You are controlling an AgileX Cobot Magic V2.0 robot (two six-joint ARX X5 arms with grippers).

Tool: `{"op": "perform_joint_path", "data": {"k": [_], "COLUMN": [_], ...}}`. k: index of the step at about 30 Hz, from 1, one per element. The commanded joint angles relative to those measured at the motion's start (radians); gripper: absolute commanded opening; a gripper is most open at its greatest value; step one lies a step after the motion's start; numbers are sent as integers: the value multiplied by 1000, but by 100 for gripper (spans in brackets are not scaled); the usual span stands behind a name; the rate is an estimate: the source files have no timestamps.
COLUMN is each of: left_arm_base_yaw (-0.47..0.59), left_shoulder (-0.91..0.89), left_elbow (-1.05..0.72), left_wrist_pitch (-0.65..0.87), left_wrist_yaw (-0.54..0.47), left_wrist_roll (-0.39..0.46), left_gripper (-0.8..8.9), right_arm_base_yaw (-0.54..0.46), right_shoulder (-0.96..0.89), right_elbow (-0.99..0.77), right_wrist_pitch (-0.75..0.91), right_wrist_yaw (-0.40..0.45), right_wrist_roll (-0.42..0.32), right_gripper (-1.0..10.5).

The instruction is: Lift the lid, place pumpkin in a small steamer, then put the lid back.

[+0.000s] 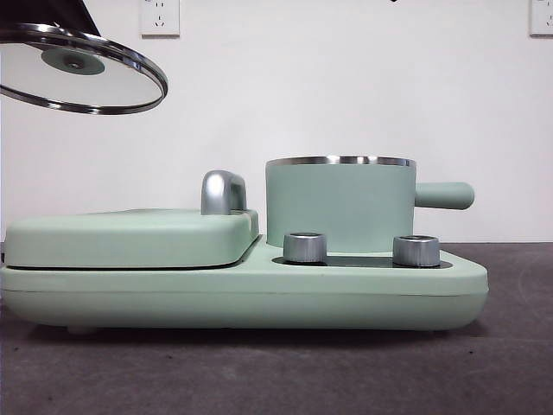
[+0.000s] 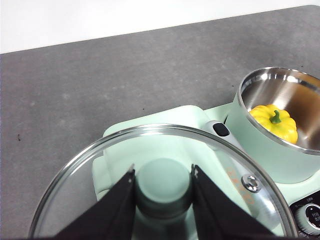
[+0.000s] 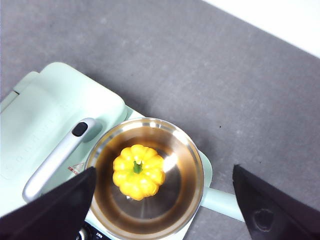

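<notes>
The yellow pumpkin (image 3: 138,170) (image 2: 275,121) lies on the shiny bottom of the mint-green small steamer (image 1: 341,206) (image 3: 147,175) (image 2: 272,135), which stands open on the right side of the cooker. My left gripper (image 2: 163,176) is shut on the mint-green knob of the glass lid (image 2: 150,185) and holds it tilted in the air over the griddle side, seen at the top left of the front view as the lid (image 1: 82,69). My right gripper (image 3: 162,200) hangs open high above the steamer with nothing between its jaws.
The flat mint-green griddle cover (image 1: 130,235) with a chrome handle (image 1: 223,192) takes the cooker's left half. Two steel dials (image 1: 304,247) sit in front of the steamer, whose side handle (image 1: 443,195) points right. Grey tabletop surrounds the cooker.
</notes>
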Motion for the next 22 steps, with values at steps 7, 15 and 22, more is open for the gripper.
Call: {"op": "perform_joint_path", "data": {"k": [7,15,22], "left_arm_base_yaw": [-2,-10,-51], "left_shoulder": [5,8,45], "left_elbow": [15,15,15], "left_wrist_pitch": [26,27,33], "left_wrist_yaw": [1,14,66], "left_wrist_roll": [6,7,7], "left_gripper": [10,9,10], "right_arm_base_yaw": [6,6,6], "right_shoulder": [-352,-627,-825], "right_elbow": [-561,-903,-1075], "right_wrist_pitch": [299,409,391], "right_wrist_yaw": [1,13,87], "right_wrist_roll": [49,110,137], "right_gripper": [419,419,418]}}
